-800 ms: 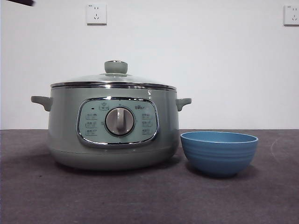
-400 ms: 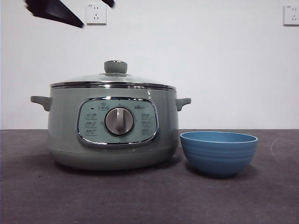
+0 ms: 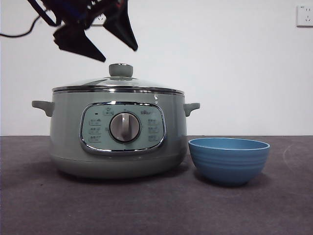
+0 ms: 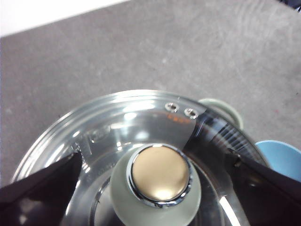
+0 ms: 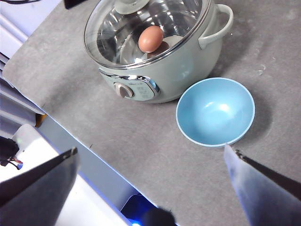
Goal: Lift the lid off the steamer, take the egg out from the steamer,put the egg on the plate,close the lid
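The pale green steamer point(image 3: 68, 142) stands on the table with its glass lid point(image 3: 93, 83) on. My left gripper point(image 3: 120, 55) hangs open just above the lid's green knob point(image 3: 121, 70). In the left wrist view its jaws stand on either side of the gold-topped knob point(image 4: 160, 176), apart from it. A brown egg point(image 5: 150, 38) shows through the lid point(image 5: 113, 37) inside the steamer point(image 5: 164, 75). The blue plate point(image 3: 229, 159) sits right of the steamer, empty point(image 5: 215, 110). My right gripper point(image 5: 150, 150) is open high above the table, holding nothing.
The steamer's side handles point(image 3: 44, 106) point(image 3: 191, 107) stick out left and right. Wall sockets point(image 3: 305, 15) sit high on the white wall behind. The right wrist view shows the table's near edge point(image 5: 70, 136) with equipment below it.
The left gripper has come down from the top left corner and moved right, and now hangs just above the lid's knob. Steamer, lid and plate have not moved.
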Tool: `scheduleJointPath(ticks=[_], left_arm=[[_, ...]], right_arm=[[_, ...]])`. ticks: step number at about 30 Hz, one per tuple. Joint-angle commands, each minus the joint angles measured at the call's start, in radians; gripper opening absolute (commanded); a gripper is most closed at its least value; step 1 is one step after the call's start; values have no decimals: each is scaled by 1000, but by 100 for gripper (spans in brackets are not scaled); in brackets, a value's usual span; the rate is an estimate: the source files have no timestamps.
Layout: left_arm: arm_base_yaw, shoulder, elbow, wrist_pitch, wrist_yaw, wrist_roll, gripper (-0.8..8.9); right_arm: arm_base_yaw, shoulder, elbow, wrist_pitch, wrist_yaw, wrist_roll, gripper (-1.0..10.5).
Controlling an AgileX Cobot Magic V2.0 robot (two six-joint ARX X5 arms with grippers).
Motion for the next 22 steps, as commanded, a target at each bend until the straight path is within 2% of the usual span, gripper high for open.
scheduleJointPath(ticks=[1, 18, 19, 22], left_arm=[[-4, 24, 1, 18, -5, 13, 511], [-17, 94, 1, 33, -10, 12, 493], [-17, 94, 1, 32, -12, 12, 457], [-17, 94, 1, 31, -11, 12, 232]], right_arm=[[2, -1, 6, 5, -2, 7, 567], [2, -1, 6, 5, 0, 7, 566], [2, -1, 6, 5, -1, 7, 566], [2, -1, 6, 5, 0, 7, 566]])
